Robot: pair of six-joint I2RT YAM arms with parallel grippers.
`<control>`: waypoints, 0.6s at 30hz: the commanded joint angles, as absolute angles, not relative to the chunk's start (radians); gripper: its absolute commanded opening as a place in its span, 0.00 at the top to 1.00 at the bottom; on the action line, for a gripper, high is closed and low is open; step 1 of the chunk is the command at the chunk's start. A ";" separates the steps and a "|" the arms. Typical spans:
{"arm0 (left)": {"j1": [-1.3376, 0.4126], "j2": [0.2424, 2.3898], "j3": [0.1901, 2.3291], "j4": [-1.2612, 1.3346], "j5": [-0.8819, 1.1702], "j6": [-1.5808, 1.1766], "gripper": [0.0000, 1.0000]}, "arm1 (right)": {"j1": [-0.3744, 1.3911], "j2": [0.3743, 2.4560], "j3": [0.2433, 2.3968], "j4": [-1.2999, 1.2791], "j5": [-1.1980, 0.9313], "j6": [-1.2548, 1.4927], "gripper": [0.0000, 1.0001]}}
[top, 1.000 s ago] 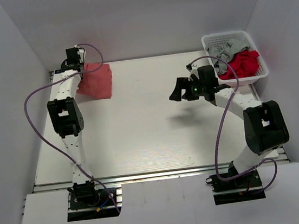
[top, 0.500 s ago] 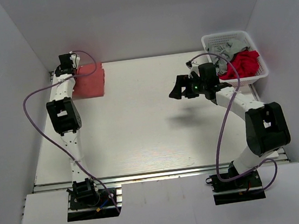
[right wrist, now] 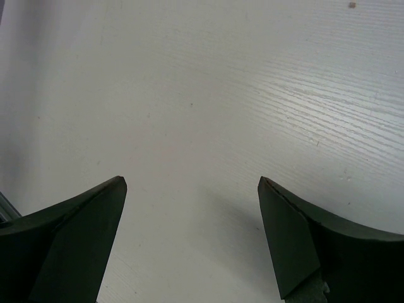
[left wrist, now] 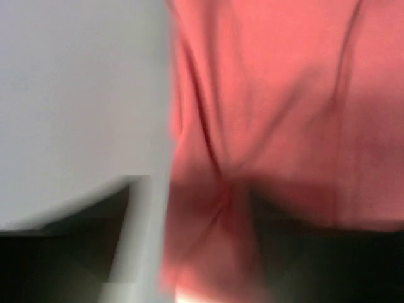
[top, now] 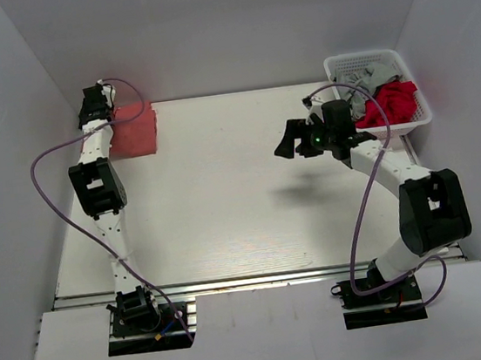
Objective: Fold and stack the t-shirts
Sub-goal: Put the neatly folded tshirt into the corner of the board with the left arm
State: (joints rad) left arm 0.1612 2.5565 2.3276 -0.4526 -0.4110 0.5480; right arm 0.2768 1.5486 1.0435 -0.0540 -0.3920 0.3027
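1. The salmon-red t-shirt (top: pixel 135 131) lies as a compact folded rectangle at the far left corner of the table (top: pixel 224 191), so one fold looks done.
2. Nothing lies under or on it that I can see, so the stack seems to hold this one piece.
3. A red tee (top: pixel 393 101) and some grey cloth (top: pixel 367 77) are bunched unfolded in the basket (top: pixel 362 55) at the far right, so most of the work remains.
4. The left gripper (top: pixel 95 106) sits at the shirt's far left edge. Its wrist view is a blur of salmon cloth close up, and I cannot tell whether the fingers are parted or gripping.
5. The right gripper (top: pixel 288 141) hangs over the bare middle of the table, just beside the basket and well apart from the folded shirt. Its fingers (right wrist: pixel 82 214) are spread wide with nothing between them.
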 commanded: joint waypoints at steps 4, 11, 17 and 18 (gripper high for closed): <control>0.150 2.430 2.352 -0.358 -0.528 0.494 0.00 | 0.275 1.480 1.028 -0.012 -0.405 0.307 0.10; 0.140 2.284 2.373 -0.478 -0.444 0.322 0.00 | 0.275 1.439 0.988 0.048 -0.413 0.330 0.10; 0.091 2.032 2.148 -0.537 -0.063 0.069 0.00 | 0.272 1.375 0.916 0.081 -0.402 0.357 0.10; 0.062 1.990 2.034 -0.513 0.030 0.046 0.00 | 0.273 1.367 0.905 0.081 -0.387 0.371 0.10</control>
State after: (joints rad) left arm 0.1184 2.1731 2.1742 -0.4973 -0.2325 0.2043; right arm 0.2760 1.4189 0.9291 0.0257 -0.3992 0.3420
